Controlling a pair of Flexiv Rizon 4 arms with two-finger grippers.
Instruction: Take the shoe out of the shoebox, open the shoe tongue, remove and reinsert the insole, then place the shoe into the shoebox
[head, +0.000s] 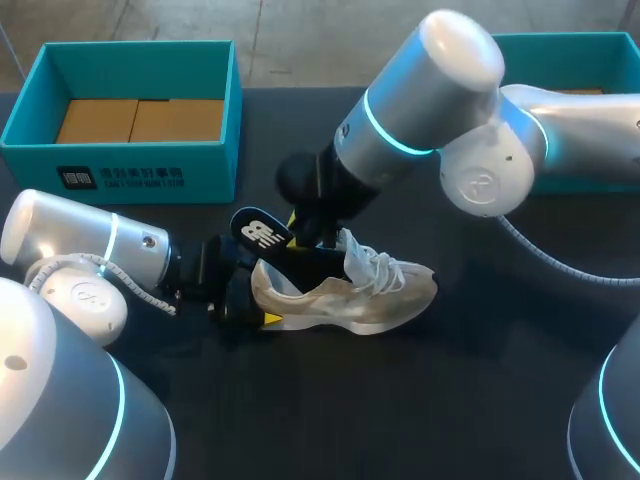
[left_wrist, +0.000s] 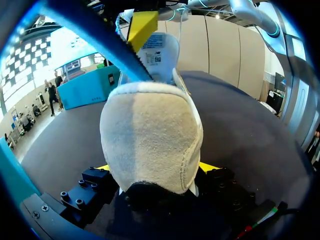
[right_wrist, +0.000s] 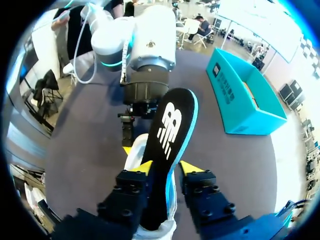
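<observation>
A beige sneaker (head: 350, 295) stands upright on the dark table, toe pointing right. My left gripper (head: 245, 305) is shut on its heel; in the left wrist view the heel (left_wrist: 150, 140) fills the space between the yellow fingertips (left_wrist: 209, 167). A black insole (head: 260, 233) with a white logo and blue edge sticks up out of the shoe's opening. My right gripper (head: 312, 232) is above the shoe. In the right wrist view the insole (right_wrist: 170, 130) stands between the gripper's (right_wrist: 168, 169) slightly parted fingers, with a small gap on one side.
A teal shoebox (head: 150, 165) with cardboard inside stands at the back left, also seen as the teal box (right_wrist: 245, 95). A second teal box (head: 600, 42) sits at the back right, partly behind my right arm. Bare table lies in front of the shoe.
</observation>
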